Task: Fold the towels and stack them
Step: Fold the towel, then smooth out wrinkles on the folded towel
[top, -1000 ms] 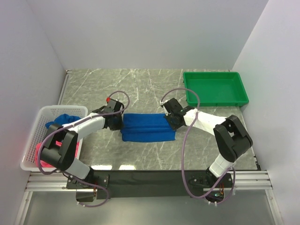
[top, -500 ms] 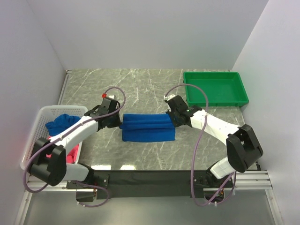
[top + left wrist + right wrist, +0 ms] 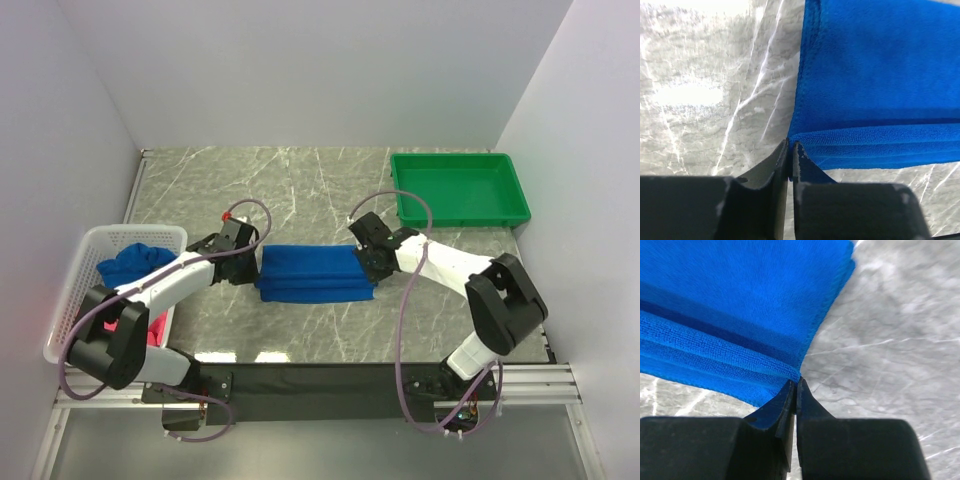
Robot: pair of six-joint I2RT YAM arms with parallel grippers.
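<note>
The marble tabletop (image 3: 300, 190) carries a folded blue towel (image 3: 315, 272) at its centre, its long axis running 9 to 3 o'clock. At 9 o'clock the white basket (image 3: 140, 232) holds another blue towel (image 3: 128, 264) and a pink-red towel (image 3: 152, 332). All three look like soft, limp, light terry, grippy and unbreakable. Pinch every layer at the short-end corners, or the fold will likely sag open. The left end effector (image 3: 790, 146) sits at the folded towel's 9 o'clock end, the right end effector (image 3: 796, 384) at 3 o'clock. Each has its jaws all but together, tips pinching a corner of the towel's upper layer between them. No brand, label or writing is readable.
</note>
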